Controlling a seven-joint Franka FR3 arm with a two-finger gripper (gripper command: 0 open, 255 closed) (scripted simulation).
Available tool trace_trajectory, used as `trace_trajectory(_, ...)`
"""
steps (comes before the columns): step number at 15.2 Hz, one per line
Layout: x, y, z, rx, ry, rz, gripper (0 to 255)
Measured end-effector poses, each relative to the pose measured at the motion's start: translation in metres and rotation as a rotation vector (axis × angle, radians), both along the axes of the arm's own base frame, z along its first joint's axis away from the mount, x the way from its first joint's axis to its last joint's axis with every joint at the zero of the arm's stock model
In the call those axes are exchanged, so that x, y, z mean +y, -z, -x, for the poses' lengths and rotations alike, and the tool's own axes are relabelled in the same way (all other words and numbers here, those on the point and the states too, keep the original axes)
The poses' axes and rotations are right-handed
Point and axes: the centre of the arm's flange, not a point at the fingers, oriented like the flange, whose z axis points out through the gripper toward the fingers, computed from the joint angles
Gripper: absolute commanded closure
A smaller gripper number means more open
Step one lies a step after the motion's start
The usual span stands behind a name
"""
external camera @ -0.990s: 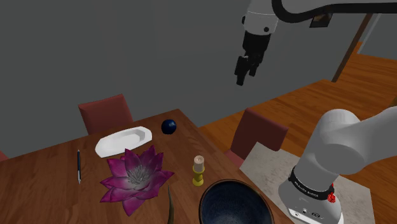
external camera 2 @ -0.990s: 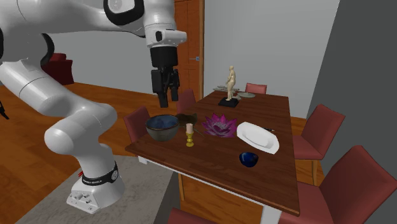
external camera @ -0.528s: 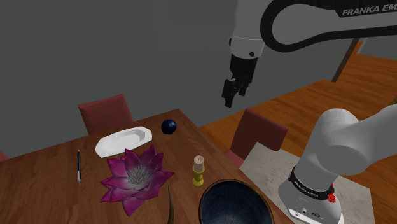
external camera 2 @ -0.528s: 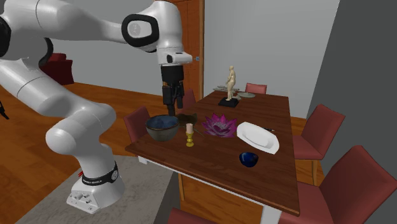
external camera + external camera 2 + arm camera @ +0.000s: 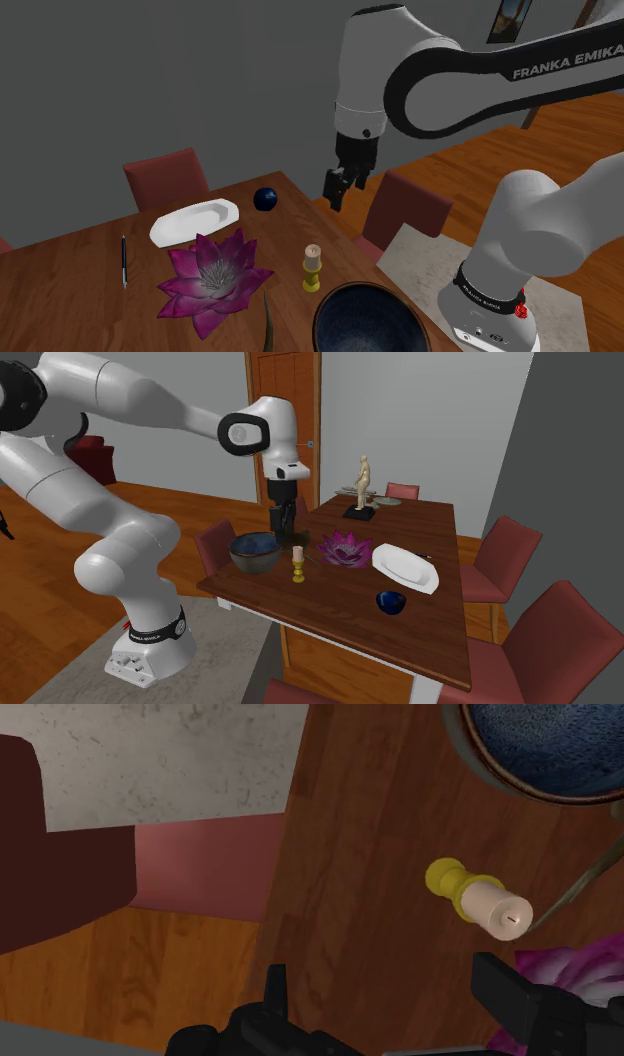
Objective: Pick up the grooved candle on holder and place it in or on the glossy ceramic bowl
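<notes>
Ideally, the hand [image 5: 337, 192], open wide and empty, should centre over the candle [image 5: 312, 266], then drop straight and close around its shaft without tipping it.

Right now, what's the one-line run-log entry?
pincer: open, empty, above table edge | candle on yellow holder: upright on table, ungrasped | dark blue bowl: beside candle | pick: not yet done

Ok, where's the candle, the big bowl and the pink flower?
candle [image 5: 313, 253]: shoulder view, on its cream wax top.
big bowl [image 5: 370, 322]: shoulder view, on its dark inside.
pink flower [image 5: 212, 276]: shoulder view, on its pale middle.
</notes>
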Motion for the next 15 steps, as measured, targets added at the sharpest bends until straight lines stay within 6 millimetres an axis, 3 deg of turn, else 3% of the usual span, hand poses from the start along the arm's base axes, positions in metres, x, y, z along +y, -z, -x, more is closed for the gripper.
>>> trace_trajectory(9, 0.091, 0.07, -0.003, 0.033, 0.0, -0.036, 0)
trace_trajectory(15, 0.1, 0.098, 0.001, 0.036, 0.002, -0.041, 0)
